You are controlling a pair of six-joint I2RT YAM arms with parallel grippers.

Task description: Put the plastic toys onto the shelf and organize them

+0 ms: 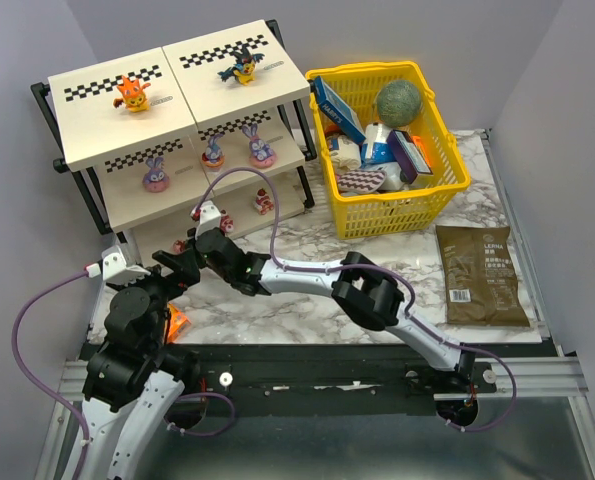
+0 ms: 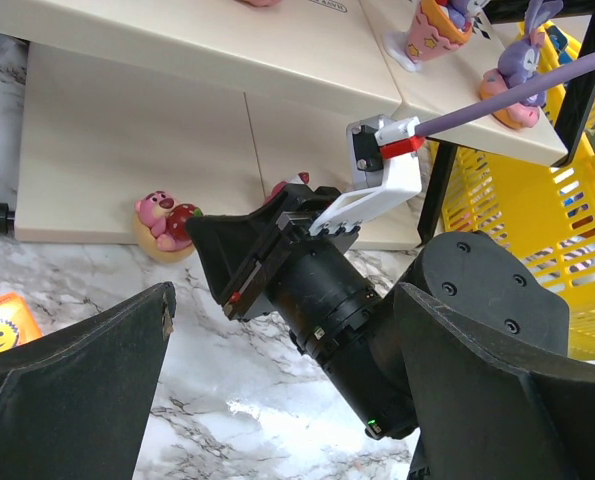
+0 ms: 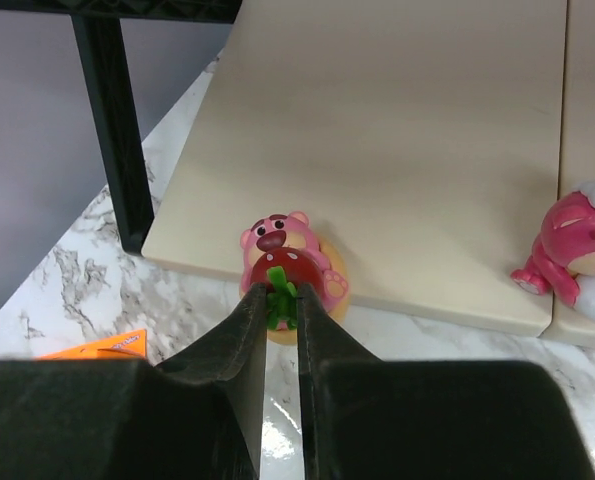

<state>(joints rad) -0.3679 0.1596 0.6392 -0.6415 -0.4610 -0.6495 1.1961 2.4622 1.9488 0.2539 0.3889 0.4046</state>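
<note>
Figurine (image 3: 273,238), pink bear, between right jaws

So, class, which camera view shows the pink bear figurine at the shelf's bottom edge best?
Right wrist: the pink bear figurine sits close and central, its face visible and its green top between the jaws. Left wrist shows it small, off to the left. Top external barely shows it.
</note>
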